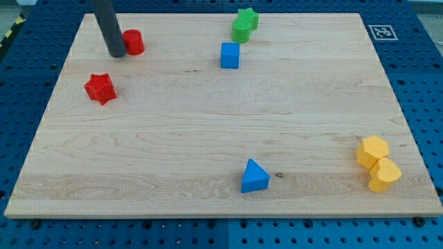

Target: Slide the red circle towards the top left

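The red circle (pixel 133 42) is a short red cylinder near the board's top left. My dark rod comes down from the view's top, and my tip (pixel 116 54) rests on the board touching the red circle's left side, partly covering it. A red star (pixel 100 88) lies below and to the left of the tip, apart from it.
A green star (pixel 248 18) and a green round block (pixel 241 30) sit together at the top centre, with a blue cube (pixel 230 55) just below them. A blue triangle (pixel 255 176) lies at bottom centre. Two yellow blocks (pixel 377 163) sit at the bottom right. The wooden board (pixel 221 117) rests on a blue pegboard.
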You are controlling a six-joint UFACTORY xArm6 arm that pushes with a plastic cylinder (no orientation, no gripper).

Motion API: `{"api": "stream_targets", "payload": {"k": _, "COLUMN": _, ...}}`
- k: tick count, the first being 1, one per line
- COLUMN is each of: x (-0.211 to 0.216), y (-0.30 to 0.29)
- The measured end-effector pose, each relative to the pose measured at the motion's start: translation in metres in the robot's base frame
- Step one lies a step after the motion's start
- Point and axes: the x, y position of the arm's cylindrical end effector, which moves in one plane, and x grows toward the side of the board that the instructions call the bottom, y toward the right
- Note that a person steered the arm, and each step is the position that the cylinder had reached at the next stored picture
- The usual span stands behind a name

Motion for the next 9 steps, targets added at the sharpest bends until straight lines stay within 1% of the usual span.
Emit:
{"api": "stream_targets", "payload": {"k": 1, "x": 0.015, "y": 0.014}}
{"api": "stream_targets", "payload": {"k": 2, "x": 0.011, "y": 0.021}}
{"api": "stream_targets", "payload": {"k": 4, "x": -0.019, "y": 0.013}}
{"api": "stream_targets", "payload": {"k": 5, "x": -0.010, "y": 0.064}}
{"api": "stream_targets", "payload": {"k": 6, "x": -0.019, "y": 0.090}}
{"api": "stream_targets", "payload": {"k": 8, "x": -0.028, "y": 0.037}}
{"api": "stream_targets", "payload": {"k": 9, "x": -0.051, "y": 0.036}}
